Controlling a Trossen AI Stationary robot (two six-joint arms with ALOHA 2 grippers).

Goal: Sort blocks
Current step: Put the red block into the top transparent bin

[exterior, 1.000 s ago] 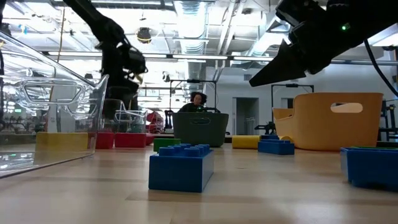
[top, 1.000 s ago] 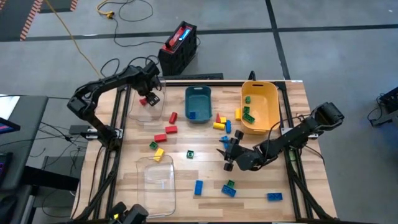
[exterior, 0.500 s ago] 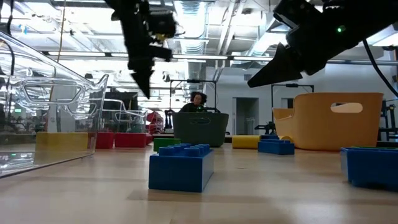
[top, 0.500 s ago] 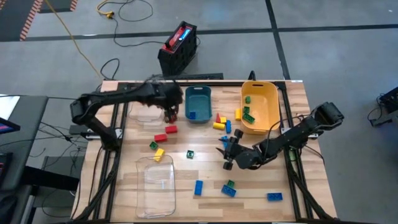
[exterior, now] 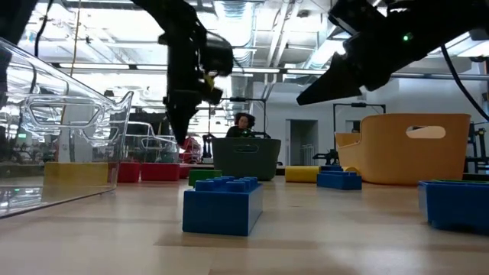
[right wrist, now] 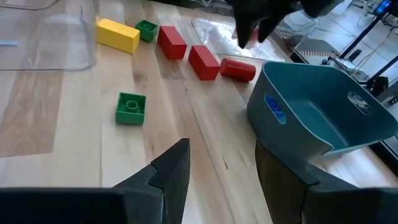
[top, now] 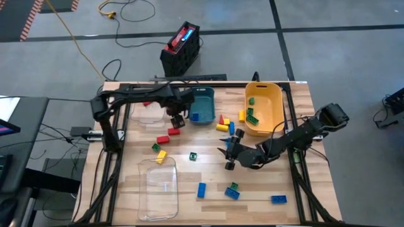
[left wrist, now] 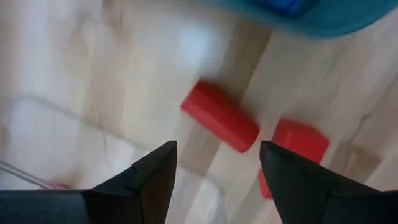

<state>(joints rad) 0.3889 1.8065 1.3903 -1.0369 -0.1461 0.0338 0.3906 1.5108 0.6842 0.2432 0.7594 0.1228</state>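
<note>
Small plastic toy bricks in red, yellow, green and blue lie scattered across a light wooden table (top: 189, 176) seen from above, with a few already inside the bins. The left gripper (top: 176, 118) reaches across from the left side of the table and hangs low over the wood beside the teal plastic bin (top: 201, 104), its two dark fingers (left wrist: 146, 177) spread apart and holding nothing. Directly below it in the left wrist view lies a short red cylindrical brick (left wrist: 219, 116), lined up with the gap between the fingers but not touching them, and a red rectangular brick (left wrist: 297, 144) lies just beside it. The curved edge of a clear plastic tray (top: 149, 112) sits near the same spot. The teal bin holds a blue brick (top: 195, 116). The right gripper (top: 228, 151) hovers above the middle of the table, its fingers (right wrist: 171, 168) also parted and empty. Ahead of it on the wood lies a small green square brick (right wrist: 130, 107), well apart from the fingertips, and farther off a yellow rectangular brick (right wrist: 117, 33) rests near a second clear plastic tray (top: 160, 184). A yellow plastic bin (top: 264, 108) stands on the right of the table with green bricks (top: 251, 113) inside. Near the table's front edge, a blue rectangular brick (exterior: 222, 204) fills the foreground of the low view.
</note>
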